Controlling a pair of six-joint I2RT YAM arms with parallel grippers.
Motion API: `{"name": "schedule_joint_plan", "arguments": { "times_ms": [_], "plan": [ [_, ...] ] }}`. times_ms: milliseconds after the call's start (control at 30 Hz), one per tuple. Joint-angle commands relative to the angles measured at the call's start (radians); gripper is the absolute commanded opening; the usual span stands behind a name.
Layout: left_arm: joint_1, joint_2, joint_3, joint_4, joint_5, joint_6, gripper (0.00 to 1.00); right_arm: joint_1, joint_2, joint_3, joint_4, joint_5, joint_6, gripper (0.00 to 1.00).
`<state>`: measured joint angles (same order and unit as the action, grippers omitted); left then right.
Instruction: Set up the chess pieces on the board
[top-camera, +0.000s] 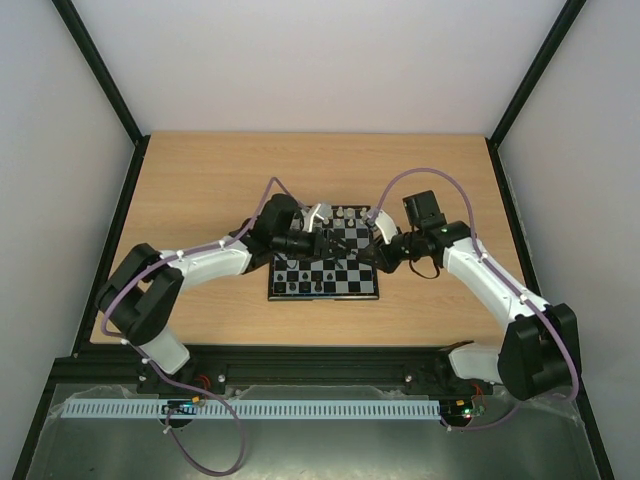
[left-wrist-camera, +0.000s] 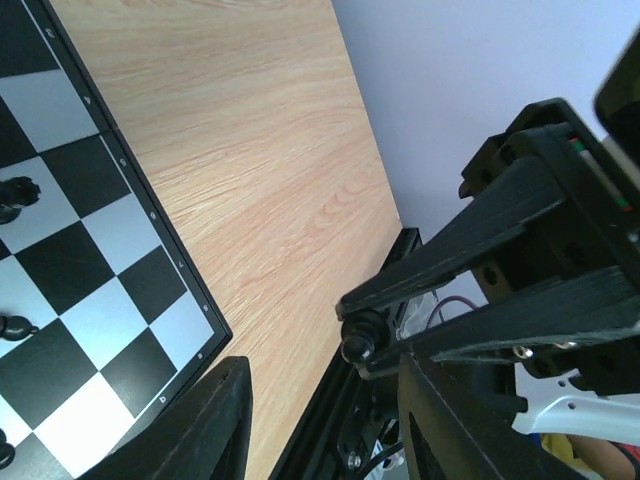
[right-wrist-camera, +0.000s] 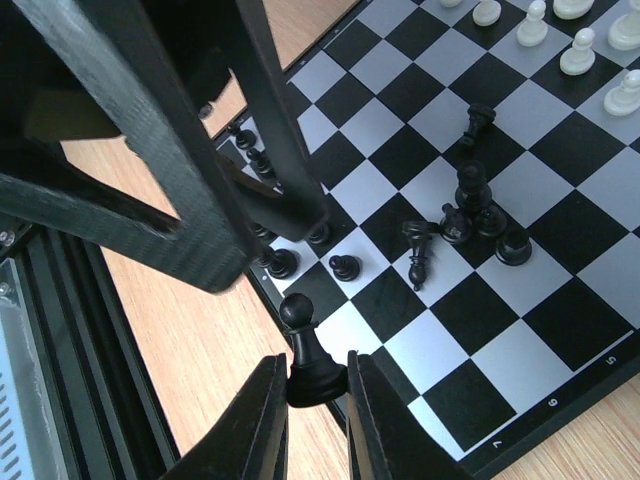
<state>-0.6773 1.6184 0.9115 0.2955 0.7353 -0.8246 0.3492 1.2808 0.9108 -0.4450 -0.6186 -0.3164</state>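
Note:
The board (top-camera: 352, 284) lies mid-table, with black chess pieces (right-wrist-camera: 480, 212) clustered on it, some (right-wrist-camera: 418, 256) toppled, and white ones (right-wrist-camera: 576, 48) along its far side. My right gripper (right-wrist-camera: 318, 388) is shut on a black pawn (right-wrist-camera: 310, 352) by its base, over the board's rim near a row of black pawns (right-wrist-camera: 343, 267). In the left wrist view the pawn (left-wrist-camera: 359, 336) shows between the right fingers (left-wrist-camera: 470, 240). My left gripper (left-wrist-camera: 320, 405) is wide open and empty, beside the board's edge (left-wrist-camera: 165, 250). Its fingers (right-wrist-camera: 140, 150) cross the right wrist view.
The two grippers (top-camera: 322, 243) (top-camera: 373, 250) sit close together over the board. Bare wooden table (top-camera: 200, 190) surrounds it. A black frame rail (left-wrist-camera: 330, 440) runs along the table's edge, with pale walls (top-camera: 320, 60) behind. Purple cables (top-camera: 430, 172) loop above the arms.

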Motion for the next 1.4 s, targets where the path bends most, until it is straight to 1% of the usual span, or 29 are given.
{"name": "schedule_joint_plan", "arguments": {
  "times_ms": [0, 167, 367, 667, 900, 933, 967, 1033, 1100, 1200, 1267, 1367],
  "plan": [
    [-0.016, 0.035, 0.043, 0.042, 0.038, -0.017, 0.42, 0.007, -0.036, -0.031, 0.004, -0.046, 0.014, 0.13],
    [-0.032, 0.07, 0.067, 0.052, 0.058, -0.022, 0.38, 0.005, -0.05, -0.047, 0.009, -0.045, 0.013, 0.13],
    [-0.046, 0.089, 0.078, 0.065, 0.077, -0.03, 0.29, 0.006, -0.058, -0.055, 0.017, -0.034, 0.013, 0.13],
    [-0.057, 0.092, 0.085, 0.056, 0.086, -0.031, 0.22, 0.007, -0.052, -0.055, 0.026, -0.03, 0.016, 0.13],
    [-0.067, 0.098, 0.094, 0.054, 0.092, -0.028, 0.1, 0.006, -0.056, -0.06, 0.026, -0.023, 0.015, 0.13],
    [-0.068, 0.097, 0.095, 0.052, 0.092, -0.026, 0.1, 0.006, -0.059, -0.061, 0.026, -0.021, 0.015, 0.14],
    [-0.068, 0.095, 0.098, 0.046, 0.09, -0.021, 0.09, 0.006, -0.06, -0.061, 0.025, -0.016, 0.016, 0.16],
    [-0.068, 0.089, 0.109, 0.009, 0.074, 0.007, 0.08, 0.004, -0.066, -0.052, 0.01, -0.004, 0.016, 0.24],
    [-0.068, 0.08, 0.14, -0.066, 0.044, 0.06, 0.08, -0.004, -0.079, -0.044, -0.002, 0.004, 0.02, 0.3],
    [-0.068, 0.064, 0.185, -0.216, -0.023, 0.161, 0.08, -0.072, -0.103, -0.029, -0.021, -0.06, 0.041, 0.38],
    [-0.069, 0.053, 0.21, -0.306, -0.079, 0.234, 0.08, -0.14, -0.103, -0.012, -0.036, -0.122, 0.06, 0.4],
    [-0.085, 0.038, 0.246, -0.433, -0.191, 0.361, 0.08, -0.218, -0.085, 0.001, -0.032, -0.153, 0.116, 0.41]
  ]
}}
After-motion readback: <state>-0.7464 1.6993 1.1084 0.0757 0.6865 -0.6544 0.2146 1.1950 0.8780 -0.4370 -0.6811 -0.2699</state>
